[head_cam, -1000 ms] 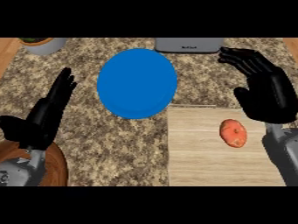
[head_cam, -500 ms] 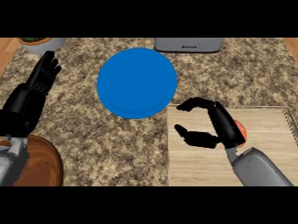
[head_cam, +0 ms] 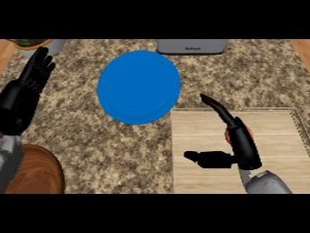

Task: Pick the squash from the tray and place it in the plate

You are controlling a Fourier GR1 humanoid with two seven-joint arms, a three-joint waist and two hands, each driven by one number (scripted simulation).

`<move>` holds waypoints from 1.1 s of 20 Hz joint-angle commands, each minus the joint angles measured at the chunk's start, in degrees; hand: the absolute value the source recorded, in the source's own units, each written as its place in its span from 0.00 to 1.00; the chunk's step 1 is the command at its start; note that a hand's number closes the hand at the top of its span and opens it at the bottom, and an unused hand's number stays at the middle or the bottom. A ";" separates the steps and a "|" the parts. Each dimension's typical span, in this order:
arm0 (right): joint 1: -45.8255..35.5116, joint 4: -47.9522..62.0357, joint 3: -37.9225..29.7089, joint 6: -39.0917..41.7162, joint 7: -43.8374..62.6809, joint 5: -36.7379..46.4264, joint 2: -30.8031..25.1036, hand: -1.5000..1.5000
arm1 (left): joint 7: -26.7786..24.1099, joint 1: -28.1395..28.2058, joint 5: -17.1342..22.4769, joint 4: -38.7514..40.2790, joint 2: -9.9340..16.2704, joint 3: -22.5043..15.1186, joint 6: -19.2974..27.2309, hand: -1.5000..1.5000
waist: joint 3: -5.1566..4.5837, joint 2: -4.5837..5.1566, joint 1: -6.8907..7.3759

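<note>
A blue plate (head_cam: 138, 86) lies on the granite counter, left of centre. The wooden tray (head_cam: 281, 152) sits at the lower right, its far-left corner close to the plate's rim. The orange squash (head_cam: 249, 133) is on the tray, mostly hidden behind my right hand (head_cam: 243, 144). Only slivers of orange show on either side of the hand. That hand is open over the squash, fingers reaching toward the plate and the thumb spread out to the left. My left hand (head_cam: 19, 98) rests open at the left edge, fingers up.
A grey appliance (head_cam: 192, 46) stands at the back behind the plate. A pot with greenery (head_cam: 35, 44) is at the back left. A round brown wooden board (head_cam: 42, 172) lies at the lower left by my left forearm.
My right hand has dropped from above the tray's far side down onto the squash, now covering most of it. The left hand has shifted toward the left edge.
</note>
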 commanded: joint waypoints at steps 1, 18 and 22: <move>1.20 -9.70 -1.09 1.06 8.77 3.81 -6.77 0.00 | 0.67 -0.69 1.19 1.29 1.76 2.94 -2.80 0.50 | -0.05 -0.20 -0.38; -14.66 -16.27 5.26 37.11 62.45 3.93 -24.67 0.00 | -2.82 3.37 -1.62 -0.11 -1.74 0.68 -1.84 0.50 | -0.11 -0.02 0.87; -15.33 -13.60 3.90 41.61 64.63 4.61 -22.72 0.00 | 1.73 0.78 -2.07 -2.40 -1.90 1.80 -1.50 0.50 | -0.01 0.00 0.71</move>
